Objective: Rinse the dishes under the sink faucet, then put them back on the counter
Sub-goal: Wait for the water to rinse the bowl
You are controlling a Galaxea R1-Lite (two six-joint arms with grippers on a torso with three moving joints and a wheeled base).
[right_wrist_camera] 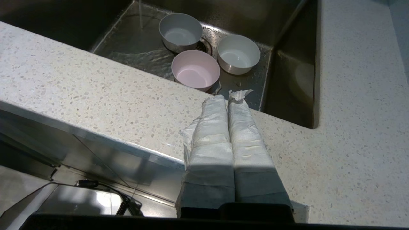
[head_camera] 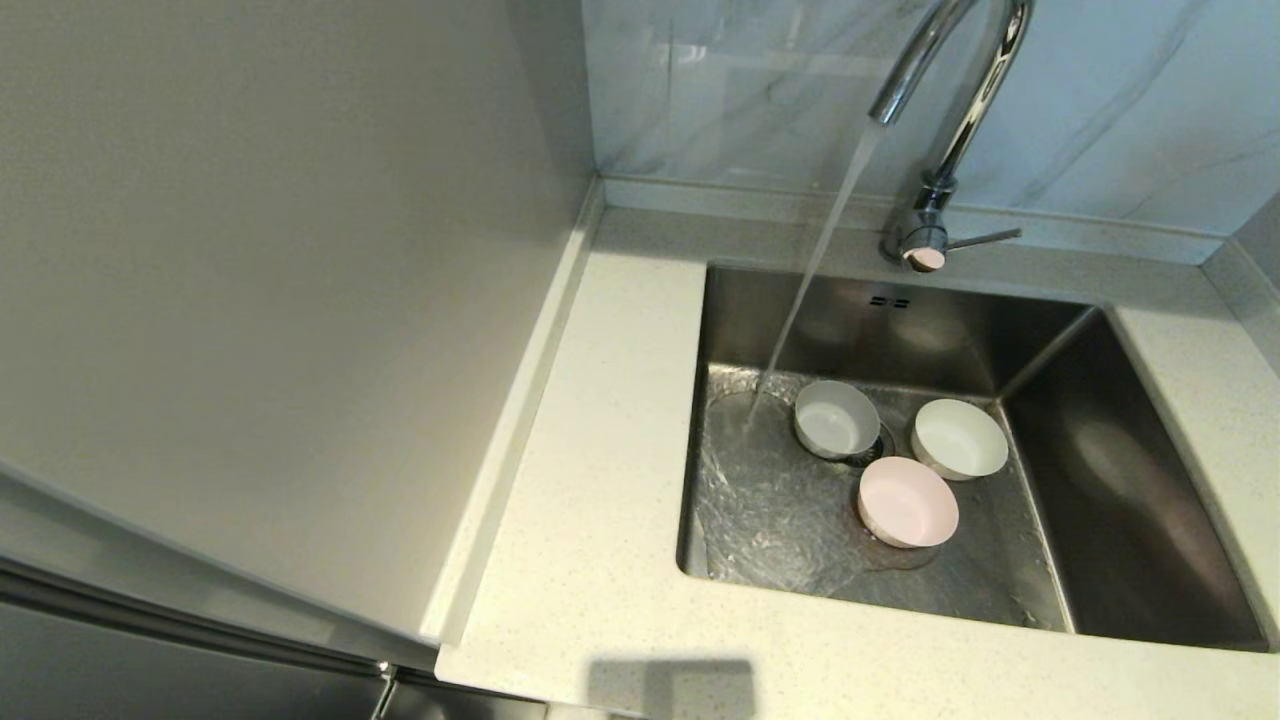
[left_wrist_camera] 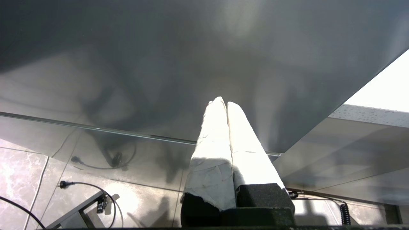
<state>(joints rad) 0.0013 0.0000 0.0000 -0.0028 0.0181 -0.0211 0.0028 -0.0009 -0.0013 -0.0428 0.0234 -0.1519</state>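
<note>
Three bowls sit on the floor of the sink (head_camera: 1100, 480): a greyish-white bowl (head_camera: 836, 418) over the drain, a white bowl (head_camera: 960, 438) to its right, a pale pink bowl (head_camera: 907, 501) nearest me. The faucet (head_camera: 950, 120) runs, and its stream lands left of the greyish bowl. No gripper shows in the head view. My right gripper (right_wrist_camera: 227, 97) is shut and empty, hovering over the counter's front strip (right_wrist_camera: 111, 95) just short of the pink bowl (right_wrist_camera: 195, 69). My left gripper (left_wrist_camera: 223, 103) is shut and empty, low beside a grey cabinet panel.
A tall grey cabinet side (head_camera: 250, 280) stands along the counter's (head_camera: 600, 500) left edge. The marbled wall tile (head_camera: 1130, 100) rises behind the faucet. Cables (left_wrist_camera: 86, 188) lie on the floor tiles below the left arm.
</note>
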